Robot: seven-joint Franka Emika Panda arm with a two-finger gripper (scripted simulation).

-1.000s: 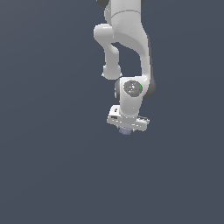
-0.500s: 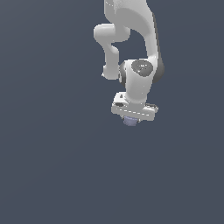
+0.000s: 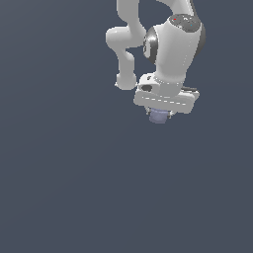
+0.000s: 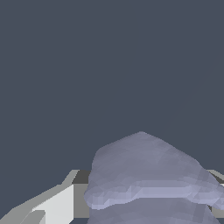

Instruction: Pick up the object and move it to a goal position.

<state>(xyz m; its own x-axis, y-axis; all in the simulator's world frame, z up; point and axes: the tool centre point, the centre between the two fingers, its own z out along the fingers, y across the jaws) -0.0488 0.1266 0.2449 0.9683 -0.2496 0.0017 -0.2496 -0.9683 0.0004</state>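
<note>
All I have on my screens apart from the job itself is a dark slate-blue surface [image 3: 59, 188]. In the exterior view it spreads out below the fingers and to either side of them, flat and matte, in one even tone. The wrist view shows the same surface [image 4: 87, 65] beyond the fingers [image 4: 57, 203], filling the picture out past their tips. There I read a very faint shift in shade across it. I cannot tell from either feed whether it is a floor or a backdrop, or whether the fingers are near it.
</note>
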